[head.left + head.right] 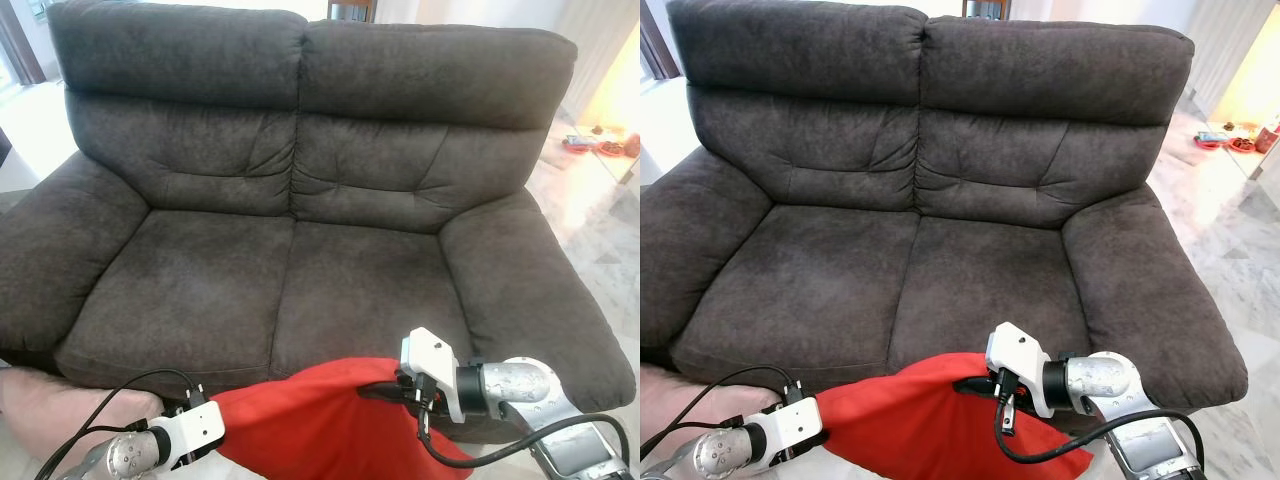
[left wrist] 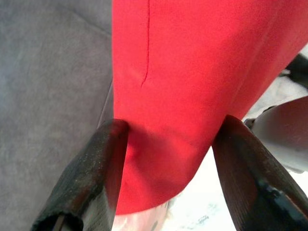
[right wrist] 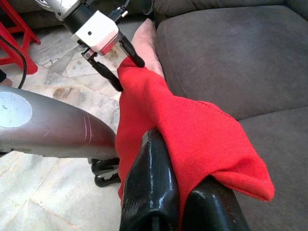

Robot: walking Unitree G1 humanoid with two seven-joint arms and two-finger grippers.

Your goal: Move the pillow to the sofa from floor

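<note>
Right gripper (image 3: 178, 202), two long black fingers, clamped on one end of the soft red fabric pillow (image 1: 320, 420), cloth bunched between them. Left gripper (image 3: 120, 65), fingers spread on either side of the pillow's opposite corner and pressing into it, red cloth bulging between the black pads (image 2: 91, 178). Pillow stretched between both grippers, held up off the floor, just in front of the front edge of the seat cushions and overlapping that edge in the head views. Black cables looping from both silver wrists.

Beyond the pillow, a dark grey two-seat fabric sofa (image 1: 300, 200) with plump back cushions and wide padded armrests. Low on the robot's left, beside the sofa's front corner, a pale pink cushion (image 1: 60, 400) on the floor. Under it all, light marble-patterned floor tiles (image 3: 72, 86). Off to the right, small red and dark items (image 1: 600, 145) on the floor, too small to tell apart. Red metal frame legs (image 3: 17, 38) in the right wrist view.
</note>
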